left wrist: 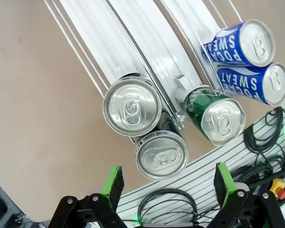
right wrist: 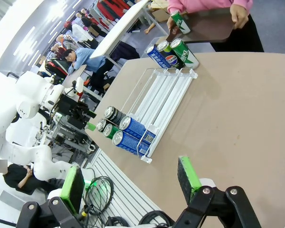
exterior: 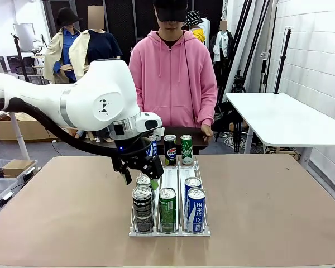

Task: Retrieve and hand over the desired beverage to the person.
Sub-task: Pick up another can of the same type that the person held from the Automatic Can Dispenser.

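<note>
Green-padded L tool (left wrist: 168, 178), pads apart, hovers above black can (left wrist: 161, 154).

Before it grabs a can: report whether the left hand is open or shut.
Open: the left hand has its green pads wide apart, gripping nothing.

The person (exterior: 172, 78) in a pink hoodie stands at the far side; upright drink cans (exterior: 167, 207) stand mid-table.
</note>
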`<action>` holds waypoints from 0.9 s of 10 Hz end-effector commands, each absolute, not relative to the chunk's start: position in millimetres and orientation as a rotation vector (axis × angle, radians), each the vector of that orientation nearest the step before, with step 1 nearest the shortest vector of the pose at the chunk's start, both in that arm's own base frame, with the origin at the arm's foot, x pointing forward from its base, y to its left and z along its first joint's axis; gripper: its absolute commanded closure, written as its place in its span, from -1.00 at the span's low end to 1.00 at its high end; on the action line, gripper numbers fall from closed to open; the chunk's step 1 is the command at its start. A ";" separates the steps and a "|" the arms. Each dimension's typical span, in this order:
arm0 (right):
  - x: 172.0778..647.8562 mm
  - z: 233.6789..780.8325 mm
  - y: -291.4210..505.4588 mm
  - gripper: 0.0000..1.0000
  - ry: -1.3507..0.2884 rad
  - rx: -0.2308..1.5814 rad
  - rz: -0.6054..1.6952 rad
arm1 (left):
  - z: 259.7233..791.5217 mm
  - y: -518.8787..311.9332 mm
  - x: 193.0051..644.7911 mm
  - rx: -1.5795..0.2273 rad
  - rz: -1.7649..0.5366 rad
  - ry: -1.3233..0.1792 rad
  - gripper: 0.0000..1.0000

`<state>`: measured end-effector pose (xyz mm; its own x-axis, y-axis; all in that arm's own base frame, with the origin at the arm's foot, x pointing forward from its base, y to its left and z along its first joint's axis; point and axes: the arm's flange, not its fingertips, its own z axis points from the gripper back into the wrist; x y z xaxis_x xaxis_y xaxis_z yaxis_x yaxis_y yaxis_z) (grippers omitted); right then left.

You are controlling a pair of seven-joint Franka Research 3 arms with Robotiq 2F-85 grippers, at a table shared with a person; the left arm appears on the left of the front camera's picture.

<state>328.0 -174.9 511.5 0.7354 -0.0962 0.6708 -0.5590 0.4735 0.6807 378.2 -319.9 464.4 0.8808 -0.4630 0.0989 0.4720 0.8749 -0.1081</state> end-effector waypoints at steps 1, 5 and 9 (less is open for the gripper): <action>330.0 512.8 -174.6 -1.00 -0.740 1.081 0.316 | 460.3 -328.5 377.2 -0.096 -0.470 -0.107 -1.00; 330.0 512.8 -174.6 -1.00 -0.740 1.081 0.316 | 442.8 -331.0 377.0 -0.052 -0.474 -0.120 -1.00; 330.0 512.8 -174.6 -1.00 -0.740 1.081 0.316 | 427.4 -331.6 377.9 -0.028 -0.477 -0.108 -1.00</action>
<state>328.0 -174.9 511.6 0.7354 -0.0962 0.6708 -0.5590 0.4734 0.6807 379.2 -326.4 433.1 0.8748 -0.4753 0.0932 0.4802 0.8763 -0.0385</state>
